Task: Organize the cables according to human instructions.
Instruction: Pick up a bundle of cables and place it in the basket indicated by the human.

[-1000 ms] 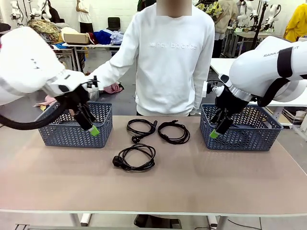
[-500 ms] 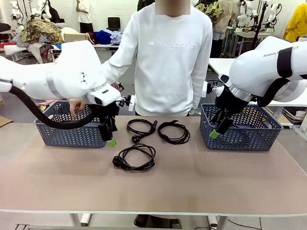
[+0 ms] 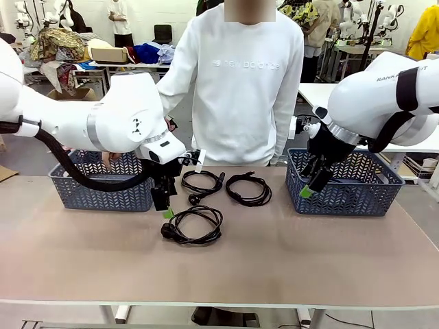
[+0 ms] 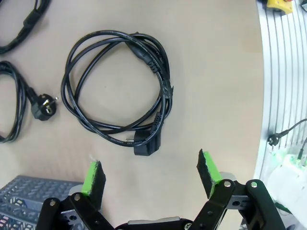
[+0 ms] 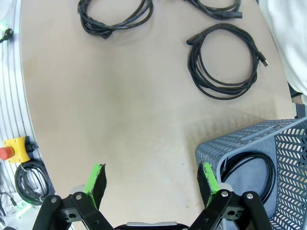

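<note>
1. Black near coil point(image 3: 194, 225) lies on table point(image 3: 309, 260); left gripper point(image 3: 167, 211) has swung over from left basket point(image 3: 103, 195) to just above it, jaws spread, empty.
2. Right gripper point(image 3: 306, 190) unmoved, spread; grasp looks next.

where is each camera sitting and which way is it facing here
Front view: fixed on the robot's side, faces across the table at the person; both arms show, left gripper and right gripper.
Left wrist view: on the left wrist, looks down at the nearest coil; its own open fingers show.
Right wrist view: on the right wrist, looks down beside the right basket; its own open fingers show.
Shared: the nearest coil lies in front and left wrist views.
</note>
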Controlling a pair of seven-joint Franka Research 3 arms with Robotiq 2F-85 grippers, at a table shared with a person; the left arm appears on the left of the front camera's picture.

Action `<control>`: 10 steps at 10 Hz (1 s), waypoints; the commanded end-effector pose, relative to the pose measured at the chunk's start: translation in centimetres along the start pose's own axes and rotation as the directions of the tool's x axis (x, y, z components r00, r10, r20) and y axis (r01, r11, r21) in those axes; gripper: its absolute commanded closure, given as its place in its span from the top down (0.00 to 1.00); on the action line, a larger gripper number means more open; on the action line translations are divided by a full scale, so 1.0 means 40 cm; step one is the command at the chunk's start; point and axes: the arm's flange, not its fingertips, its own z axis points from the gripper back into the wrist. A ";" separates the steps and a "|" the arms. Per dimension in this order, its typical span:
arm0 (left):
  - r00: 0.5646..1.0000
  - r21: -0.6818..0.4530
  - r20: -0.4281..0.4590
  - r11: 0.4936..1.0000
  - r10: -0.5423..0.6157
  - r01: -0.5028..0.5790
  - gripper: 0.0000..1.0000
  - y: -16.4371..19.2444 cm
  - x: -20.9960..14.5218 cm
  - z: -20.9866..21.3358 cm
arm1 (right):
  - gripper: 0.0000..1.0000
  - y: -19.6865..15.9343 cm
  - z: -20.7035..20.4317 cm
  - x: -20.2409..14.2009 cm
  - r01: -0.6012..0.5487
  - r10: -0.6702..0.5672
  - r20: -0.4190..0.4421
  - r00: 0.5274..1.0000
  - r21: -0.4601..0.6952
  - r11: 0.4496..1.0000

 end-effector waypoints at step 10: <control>0.999 0.005 -0.010 0.999 -0.045 0.045 1.00 -0.027 0.047 -0.077 | 1.00 0.000 0.004 0.005 0.010 -0.010 -0.010 1.000 -0.010 1.000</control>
